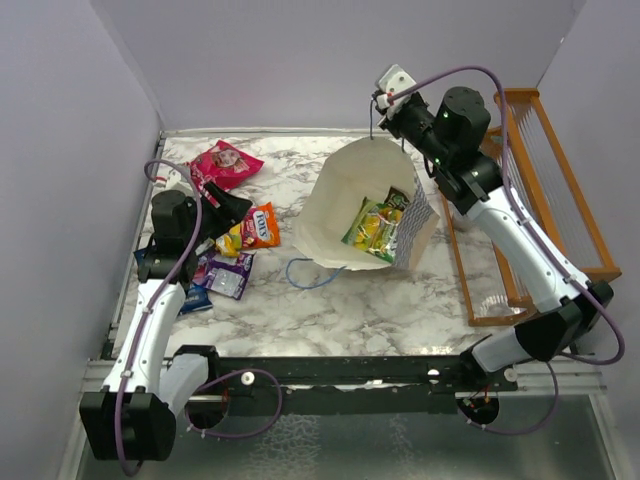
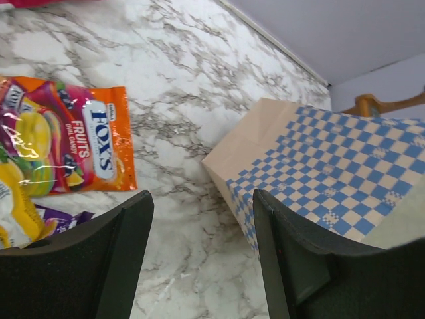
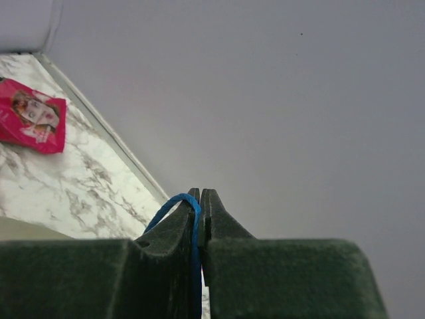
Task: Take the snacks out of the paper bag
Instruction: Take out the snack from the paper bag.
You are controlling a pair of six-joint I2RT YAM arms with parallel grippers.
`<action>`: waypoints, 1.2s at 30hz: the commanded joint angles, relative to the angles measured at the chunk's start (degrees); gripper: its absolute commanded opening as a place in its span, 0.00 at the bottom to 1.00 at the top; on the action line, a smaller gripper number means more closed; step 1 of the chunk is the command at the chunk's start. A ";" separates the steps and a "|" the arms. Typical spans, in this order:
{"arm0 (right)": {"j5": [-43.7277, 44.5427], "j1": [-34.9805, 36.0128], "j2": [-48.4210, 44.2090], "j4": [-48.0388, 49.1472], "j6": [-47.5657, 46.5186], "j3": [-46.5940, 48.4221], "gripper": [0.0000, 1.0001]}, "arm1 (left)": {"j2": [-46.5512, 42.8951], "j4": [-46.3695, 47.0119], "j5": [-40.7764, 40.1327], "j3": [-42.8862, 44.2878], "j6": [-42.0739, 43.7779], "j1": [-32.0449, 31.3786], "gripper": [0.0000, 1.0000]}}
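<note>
The paper bag [image 1: 335, 215] lies tilted with its mouth open toward the camera; green and yellow snacks [image 1: 375, 225] show inside it. Its checkered side [image 2: 319, 166] fills the right of the left wrist view. My right gripper [image 3: 200, 198] is shut on the bag's blue cord handle [image 3: 165, 211] and holds it up at the back [image 1: 380, 100]. My left gripper [image 2: 202, 199] is open and empty above the marble. An orange Fox's packet [image 2: 66, 136] lies just to its right. A pink bag [image 1: 225, 163], the orange packet [image 1: 258, 228], a purple packet [image 1: 228, 272] and a dark blue bag [image 1: 192, 298] lie on the table's left side.
An orange wooden rack [image 1: 555, 200] stands along the right edge, close behind the right arm. The bag's other blue cord handle [image 1: 310, 275] loops on the marble table [image 1: 380, 300] in front of the bag. Lilac walls close in the back and sides.
</note>
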 commanded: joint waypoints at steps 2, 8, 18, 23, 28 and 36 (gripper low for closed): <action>0.48 -0.18 3.75 -0.17 -9.18 7.17 0.02 | -1.53 3.03 8.81 3.62 -2.64 -1.02 0.64; -0.34 -0.19 4.21 -1.27 -8.73 8.26 0.02 | -2.87 4.40 9.62 2.54 -4.58 -1.79 0.65; -11.54 -0.16 -2.32 -0.11 10.66 -3.73 0.02 | -3.31 5.62 9.04 0.31 -4.28 -2.76 0.66; -15.38 -0.09 -4.44 3.21 18.77 -10.51 0.02 | -3.99 4.37 9.65 1.87 -4.10 -3.20 0.66; -22.56 -0.09 -4.73 5.86 29.05 -12.36 0.02 | -5.64 -2.69 6.61 6.68 0.15 -3.20 0.68; -20.79 -0.09 -4.42 9.32 40.54 -11.76 0.02 | -8.61 3.16 16.56 4.09 -8.92 -3.20 0.69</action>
